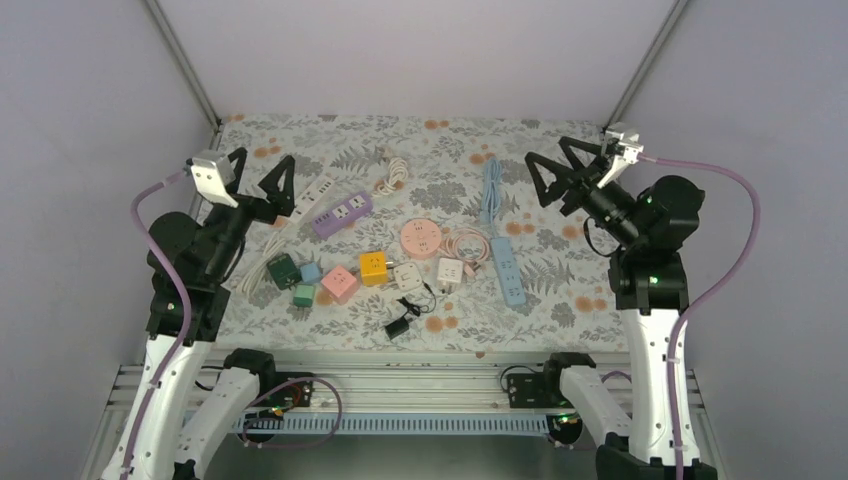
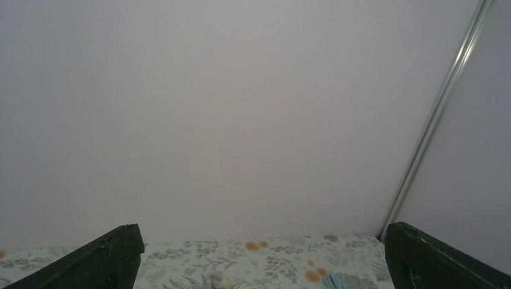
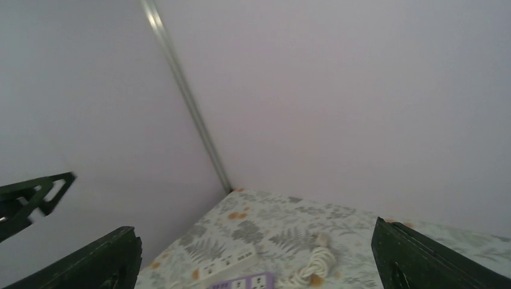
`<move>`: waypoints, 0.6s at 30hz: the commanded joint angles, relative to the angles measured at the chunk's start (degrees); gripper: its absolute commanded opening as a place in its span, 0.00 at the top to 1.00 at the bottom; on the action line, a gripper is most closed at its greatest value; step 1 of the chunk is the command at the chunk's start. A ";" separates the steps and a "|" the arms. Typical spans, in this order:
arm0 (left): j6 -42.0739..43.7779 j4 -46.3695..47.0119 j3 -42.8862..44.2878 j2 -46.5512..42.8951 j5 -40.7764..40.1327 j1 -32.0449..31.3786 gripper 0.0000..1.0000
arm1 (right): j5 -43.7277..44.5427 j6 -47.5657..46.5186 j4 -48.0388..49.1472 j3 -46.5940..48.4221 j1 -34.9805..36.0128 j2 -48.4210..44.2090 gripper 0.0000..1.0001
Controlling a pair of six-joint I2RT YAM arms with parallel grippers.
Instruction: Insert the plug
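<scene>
Top external view: the left gripper (image 1: 262, 183) and right gripper (image 1: 558, 170) both stand spread wide, holding nothing, up at the table's sides. The small black plug (image 1: 400, 325), trailing a thin black cord, lies on the floral cloth (image 1: 560, 300) near its front edge. It is well apart from both grippers, just in front of a white cube socket (image 1: 407, 276). Any lettering is too small to read.

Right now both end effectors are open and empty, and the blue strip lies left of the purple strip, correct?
No. The blue strip lies right of the purple strip, as the top view shows. The left end effector and the right end effector are indeed open and empty.
</scene>
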 commanded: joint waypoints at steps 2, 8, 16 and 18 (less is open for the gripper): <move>-2.41 1.92 1.14 -1.30 3.69 0.48 0.00 | -14.58 4.27 2.81 -0.59 -0.60 4.00 0.03; -1.86 0.46 -0.07 -5.32 -4.33 0.51 0.00 | -13.95 5.83 3.82 -3.35 5.52 8.02 0.04; -0.02 2.25 -4.02 -5.39 9.03 0.56 0.00 | 11.79 6.85 -4.95 -9.23 24.44 14.07 0.05; -0.35 2.88 -4.71 -4.91 11.14 0.50 0.00 | 19.50 7.51 -8.12 -10.43 29.30 15.15 0.06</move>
